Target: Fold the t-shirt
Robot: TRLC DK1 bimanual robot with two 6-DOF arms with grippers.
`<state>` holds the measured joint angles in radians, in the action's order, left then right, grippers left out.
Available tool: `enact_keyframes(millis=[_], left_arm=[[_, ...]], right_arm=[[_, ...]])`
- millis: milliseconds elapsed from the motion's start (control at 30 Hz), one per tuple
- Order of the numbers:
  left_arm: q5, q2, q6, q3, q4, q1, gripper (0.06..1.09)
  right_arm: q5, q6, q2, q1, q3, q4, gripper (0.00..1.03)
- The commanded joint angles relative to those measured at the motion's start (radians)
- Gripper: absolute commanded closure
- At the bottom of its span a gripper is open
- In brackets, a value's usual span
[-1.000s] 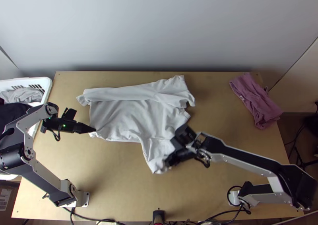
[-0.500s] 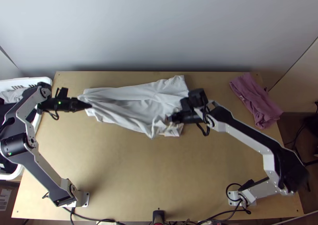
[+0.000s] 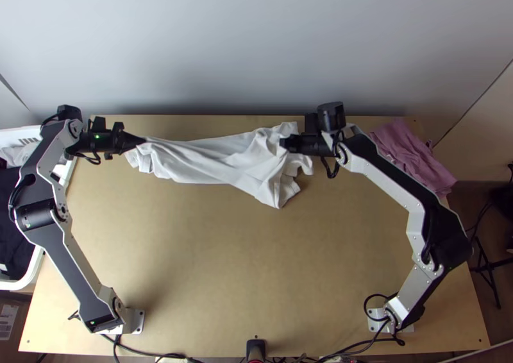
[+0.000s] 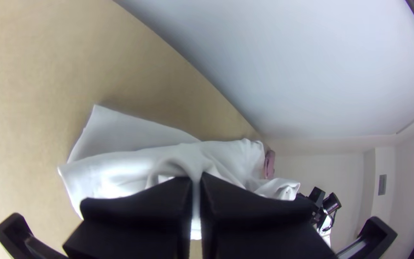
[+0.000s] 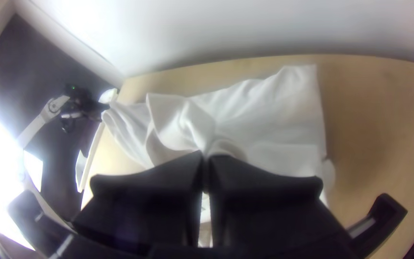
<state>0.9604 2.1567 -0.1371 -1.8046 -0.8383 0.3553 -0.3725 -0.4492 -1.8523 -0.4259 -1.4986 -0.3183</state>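
Gripping the t-shirt (image 3: pixel 221 165) are the left pincer (image 3: pixel 142 142) and right pincer (image 3: pixel 284 143).

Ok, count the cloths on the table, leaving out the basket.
2: the white t-shirt, held between the left gripper and right gripper near the far edge, and the mauve cloth at the right end. Anything beneath them would be hidden.

White t-shirt (image 3: pixel 221 161), plain; dusty pink cloth (image 3: pixel 410 154); light tan table (image 3: pixel 211 267); pale grey wall (image 3: pixel 256 49).
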Motion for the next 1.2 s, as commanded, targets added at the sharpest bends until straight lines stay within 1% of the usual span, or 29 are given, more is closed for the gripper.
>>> enact_keyframes(millis=[0,167,300,333,400,600,733,767,800,833,867,900,933,967,1100,1167], left_arm=[[-0.006,0.042,-0.044,-0.101,-0.012,0.007,1.05],[-0.019,0.052,0.080,-0.104,-0.117,0.014,1.05],[-0.081,0.114,0.208,-0.114,-0.243,0.008,1.05],[-0.109,0.130,0.218,-0.116,-0.263,0.004,1.05],[-0.141,0.158,0.217,-0.116,-0.266,0.004,1.05],[-0.149,0.196,0.214,-0.151,-0.257,0.040,1.05],[-0.177,0.253,0.171,-0.219,-0.257,0.051,1.05],[-0.181,0.270,0.157,-0.236,-0.257,0.051,1.04],[-0.184,0.290,0.140,-0.257,-0.260,0.053,1.01],[-0.186,0.304,0.125,-0.274,-0.263,0.054,0.95],[-0.184,0.310,0.113,-0.282,-0.263,0.056,0.83],[-0.183,0.310,0.106,-0.285,-0.263,0.057,0.70],[-0.169,0.299,0.099,-0.288,-0.265,0.060,0.41],[-0.158,0.287,0.091,-0.288,-0.268,0.065,0.29],[-0.115,0.261,0.110,-0.283,-0.308,0.076,0.19],[-0.104,0.241,0.140,-0.274,-0.340,0.086,0.19]], right_arm=[[0.007,0.037,-0.076,0.072,-0.075,-0.005,1.00],[0.009,0.095,-0.104,0.090,-0.064,-0.021,1.00],[0.030,0.152,-0.180,0.092,-0.088,-0.068,1.00],[0.032,0.161,-0.203,0.090,-0.094,-0.082,1.00],[0.035,0.165,-0.228,0.087,-0.088,-0.084,1.00],[0.057,0.181,-0.283,0.098,-0.123,-0.068,1.00],[0.064,0.179,-0.341,0.111,-0.186,-0.067,1.00],[0.069,0.176,-0.354,0.116,-0.204,-0.067,1.00],[0.081,0.170,-0.369,0.121,-0.229,-0.067,1.00],[0.081,0.156,-0.380,0.124,-0.252,-0.067,0.98],[0.081,0.150,-0.381,0.125,-0.262,-0.067,0.95],[0.081,0.136,-0.377,0.125,-0.270,-0.067,0.84],[0.081,0.087,-0.357,0.124,-0.270,-0.077,0.28],[0.081,0.070,-0.335,0.122,-0.259,-0.087,0.03],[0.081,0.070,-0.263,0.122,-0.216,-0.120,0.03],[0.081,0.067,-0.193,0.125,-0.166,-0.134,0.03]])
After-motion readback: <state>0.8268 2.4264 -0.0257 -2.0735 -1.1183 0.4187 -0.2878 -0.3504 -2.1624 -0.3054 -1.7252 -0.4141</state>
